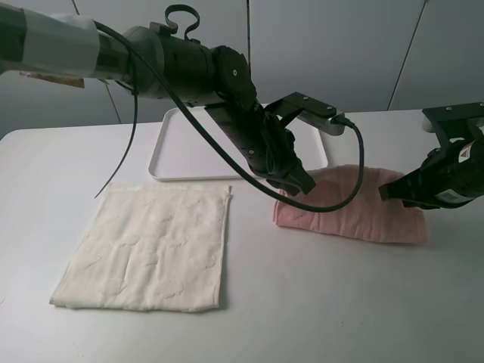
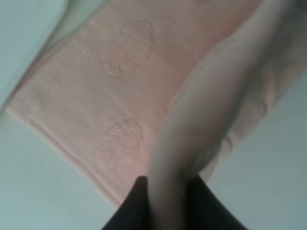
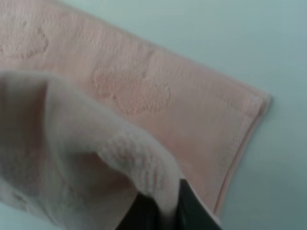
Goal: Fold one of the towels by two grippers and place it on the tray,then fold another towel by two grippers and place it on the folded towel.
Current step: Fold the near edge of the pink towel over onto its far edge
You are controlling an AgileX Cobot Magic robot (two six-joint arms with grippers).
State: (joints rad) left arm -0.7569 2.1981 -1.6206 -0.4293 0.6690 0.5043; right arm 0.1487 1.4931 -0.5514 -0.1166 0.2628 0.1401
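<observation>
While half-folded, pink towel point(image 1: 355, 215), long axis left-right.

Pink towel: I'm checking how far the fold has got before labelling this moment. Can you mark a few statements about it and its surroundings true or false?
1. The pink towel lies on the tray. False: it is on the table, in front of the tray's right end.
2. The right gripper has pink cloth between its jaws. True.
3. One gripper holds the cream towel. False: it lies spread on the table, and both grippers are at the pink towel.
4. The left gripper has a raised fold of pink cloth between its jaws. True.
</observation>
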